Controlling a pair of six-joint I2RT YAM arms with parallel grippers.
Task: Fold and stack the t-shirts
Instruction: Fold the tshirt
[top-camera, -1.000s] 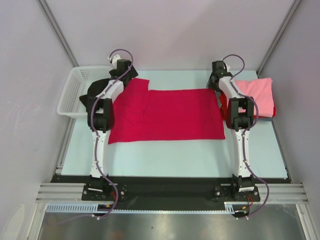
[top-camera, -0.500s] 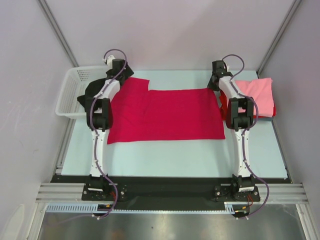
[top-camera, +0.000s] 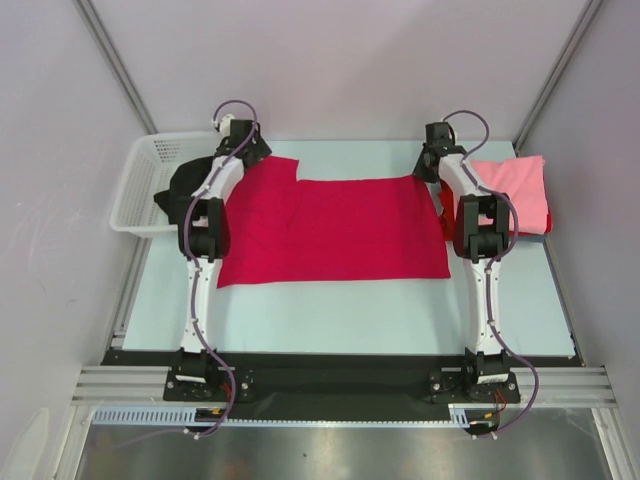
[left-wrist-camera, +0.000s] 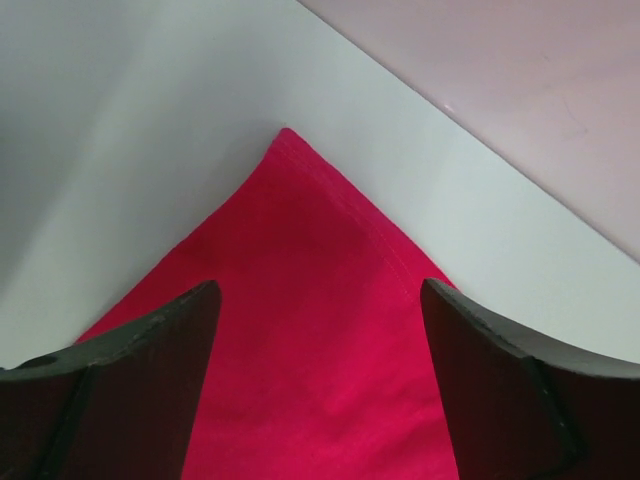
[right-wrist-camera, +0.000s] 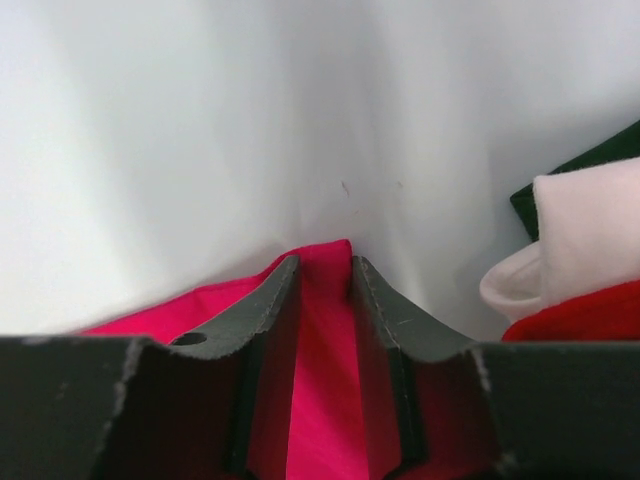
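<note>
A crimson-red t-shirt (top-camera: 330, 230) lies spread flat across the middle of the table. My left gripper (top-camera: 250, 150) hangs over the shirt's far left corner (left-wrist-camera: 300, 230). It is open (left-wrist-camera: 320, 290), with one finger on each side of the corner and neither touching it. My right gripper (top-camera: 432, 165) is at the far right corner. Its jaws (right-wrist-camera: 325, 265) are narrowed on a raised ridge of the crimson cloth (right-wrist-camera: 170, 310). A folded light pink t-shirt (top-camera: 515, 185) rests on a red one (top-camera: 525, 232) at the right.
A white basket (top-camera: 150, 165) stands at the far left with a black t-shirt (top-camera: 185, 185) hanging out of it. In the right wrist view the pink fold (right-wrist-camera: 590, 230) and a dark edge (right-wrist-camera: 590, 160) sit close beside my right gripper. The back wall is just behind both grippers.
The right jaws have narrowed onto the shirt's far right corner. The left gripper has shifted a little over the far left corner. The shirt itself lies as before.
</note>
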